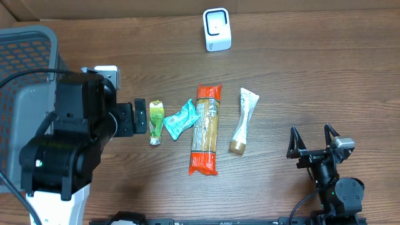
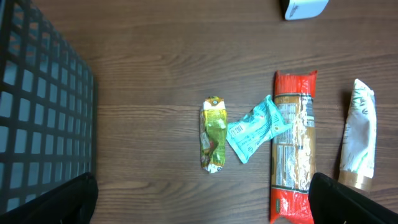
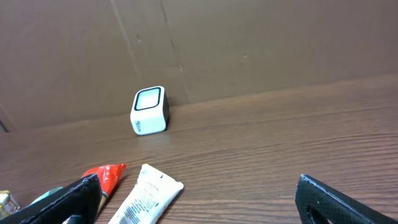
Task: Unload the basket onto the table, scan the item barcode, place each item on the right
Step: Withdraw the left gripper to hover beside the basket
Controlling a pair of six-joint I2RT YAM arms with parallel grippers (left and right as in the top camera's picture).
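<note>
Left gripper (image 2: 205, 202): I am hanging it wide open and empty above the green packet (image 2: 213, 134).
Right gripper (image 1: 312, 140): I am holding it spread and empty, well apart from the row.
Item: the green packet is lying flat just beside the teal packet (image 2: 255, 134).
Scanner (image 1: 217, 29): it is standing at the far side.
Grip plan: I am aiming across the packet's narrow width, probably best with the barcode uncovered.

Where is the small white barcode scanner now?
In the overhead view, the small white scanner box stands near the far edge, beyond the orange pasta packet and white tube.
</note>
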